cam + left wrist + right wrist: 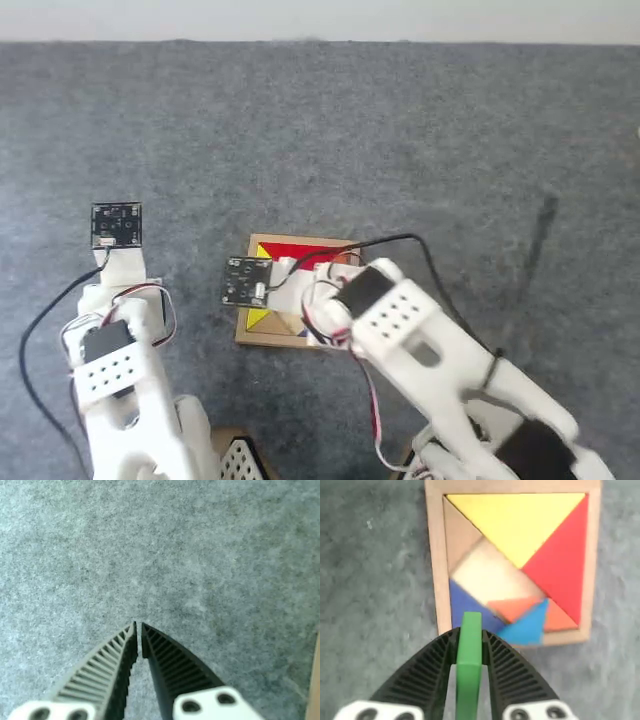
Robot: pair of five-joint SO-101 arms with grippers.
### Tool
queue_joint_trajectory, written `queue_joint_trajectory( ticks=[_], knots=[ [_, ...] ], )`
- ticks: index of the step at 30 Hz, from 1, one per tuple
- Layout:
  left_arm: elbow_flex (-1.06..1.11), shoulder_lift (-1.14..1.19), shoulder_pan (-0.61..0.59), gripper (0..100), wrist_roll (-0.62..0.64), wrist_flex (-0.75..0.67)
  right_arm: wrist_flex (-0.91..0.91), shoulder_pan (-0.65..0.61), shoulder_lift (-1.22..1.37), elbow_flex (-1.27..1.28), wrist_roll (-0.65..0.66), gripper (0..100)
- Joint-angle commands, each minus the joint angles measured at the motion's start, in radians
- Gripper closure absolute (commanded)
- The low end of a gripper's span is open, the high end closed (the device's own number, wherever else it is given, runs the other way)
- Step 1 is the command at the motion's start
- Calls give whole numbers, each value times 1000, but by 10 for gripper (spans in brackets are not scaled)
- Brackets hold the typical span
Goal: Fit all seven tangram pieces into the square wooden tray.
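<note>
Our right claw (469,644) is clamped on the green piece (469,672), held edge-on. Just ahead lies the wooden tray (434,555), with a bare patch (462,540) left. Next we must lay the piece flat there. Our left claw (138,630) sits pinched together.

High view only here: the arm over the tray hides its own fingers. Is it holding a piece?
Observer: Yes, the right gripper is shut on a green piece, held edge-on.
Operator: What's placed that I can't see?
Observer: A dark blue piece, a light blue piece and an orange piece lie in the wooden tray, at its side nearest that gripper.
Operator: And the other arm?
Observer: The left gripper is shut, empty, above bare carpet.
</note>
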Motion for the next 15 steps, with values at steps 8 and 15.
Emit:
queue_joint_trajectory(
  ticks=[8,15],
  knots=[
    [-12,6,0,980,-14,-18,-205,-36,240,-127,9,983],
    [-12,6,0,980,-14,-18,-234,-36,274,-143,11,922]
  ],
)
